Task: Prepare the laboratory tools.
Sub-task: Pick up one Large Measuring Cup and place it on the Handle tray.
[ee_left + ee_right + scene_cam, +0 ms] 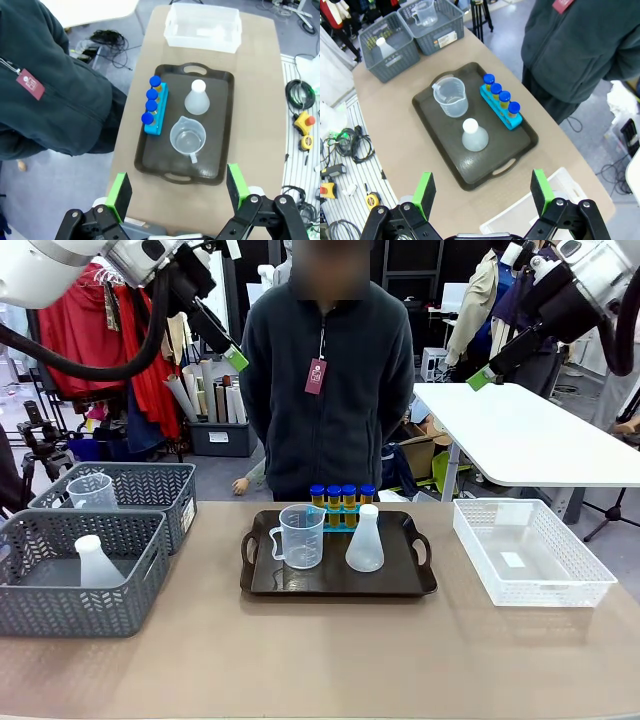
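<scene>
On the black tray point(338, 585) mid-table: clear beaker point(301, 536) front left, white conical flask point(364, 540) just beside it on the right, blue rack point(342, 517) with four blue-capped amber tubes point(342, 496) behind both, nearest the person point(328, 380). High above and well apart from all of these: left gripper point(177, 192) with jaws spread wide, holding nothing; right gripper point(483, 192) likewise wide open and empty. In the grey baskets point(150, 505) at the left: a second beaker point(91, 490) and a second flask point(96, 564).

Open tabletop point(300, 650) btwn grey baskets point(80, 570) & tray point(340, 585).
</scene>
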Tool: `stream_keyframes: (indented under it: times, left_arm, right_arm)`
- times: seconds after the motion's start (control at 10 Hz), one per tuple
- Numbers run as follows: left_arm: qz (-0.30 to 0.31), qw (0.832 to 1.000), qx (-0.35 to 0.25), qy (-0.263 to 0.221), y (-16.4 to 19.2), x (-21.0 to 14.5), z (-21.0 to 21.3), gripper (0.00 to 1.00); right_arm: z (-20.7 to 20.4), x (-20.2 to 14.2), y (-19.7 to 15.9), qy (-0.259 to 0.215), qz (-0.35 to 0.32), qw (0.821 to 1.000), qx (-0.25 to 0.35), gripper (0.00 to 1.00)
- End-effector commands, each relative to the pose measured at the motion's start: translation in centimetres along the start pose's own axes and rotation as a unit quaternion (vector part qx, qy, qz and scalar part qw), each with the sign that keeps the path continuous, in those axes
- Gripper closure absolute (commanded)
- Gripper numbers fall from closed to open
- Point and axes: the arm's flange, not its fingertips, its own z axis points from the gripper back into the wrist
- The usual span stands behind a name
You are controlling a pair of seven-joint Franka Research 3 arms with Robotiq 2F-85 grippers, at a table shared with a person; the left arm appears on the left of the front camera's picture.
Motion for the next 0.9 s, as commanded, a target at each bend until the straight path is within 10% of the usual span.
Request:
stream_keyframes:
  times: [0.0, 0.8]
  left_arm:
    - [0.000, 1.000, 0.001, -0.002, -0.01, 0.00, 0.13, 0.03]
    - [0.000, 1.000, 0.001, -0.002, -0.01, 0.00, 0.13, 0.03]
  right_arm:
    - [0.17, 0.08, 0.09, -0.002, 0.003, 1.000, 0.001, 0.00]
    - [0.17, 0.08, 0.09, -0.002, 0.003, 1.000, 0.001, 0.00]
